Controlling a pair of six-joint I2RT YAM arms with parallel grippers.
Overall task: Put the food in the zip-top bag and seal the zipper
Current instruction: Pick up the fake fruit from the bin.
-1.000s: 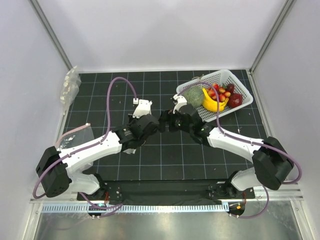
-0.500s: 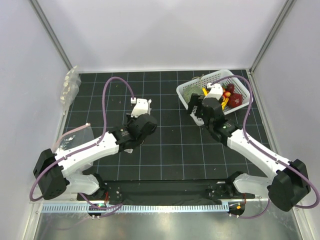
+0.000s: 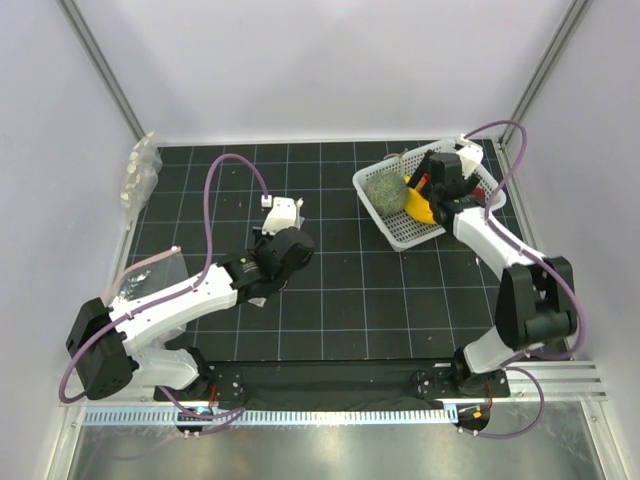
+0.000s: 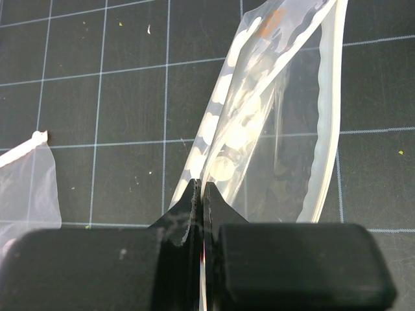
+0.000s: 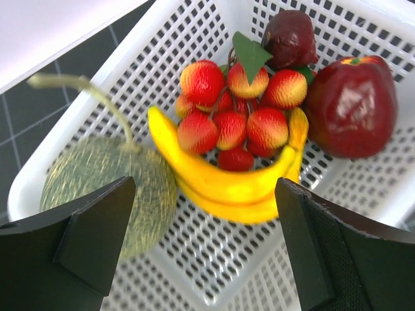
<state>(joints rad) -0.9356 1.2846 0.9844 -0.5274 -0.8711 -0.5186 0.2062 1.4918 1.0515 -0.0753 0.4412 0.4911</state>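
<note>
Above basket [image 5: 174,40], right fingers [image 5: 97,227] wide apart, left fingers [image 4: 186,214] pinching zip-top bag [image 4: 259,129]

My left arm [image 3: 170,305] lies low, stretched forward and rightward from its base, wrist turned down; my left gripper [image 4: 200,189] has its jaws pressed tight together, pinching an edge of the zip-top bag [image 4: 259,129]. My right arm [image 3: 490,235] reaches far forward along the right side, elbow bent sharply, wrist tipped downward; my right gripper [image 5: 204,188] hangs with its fingers spread wide, holding nothing.
</note>
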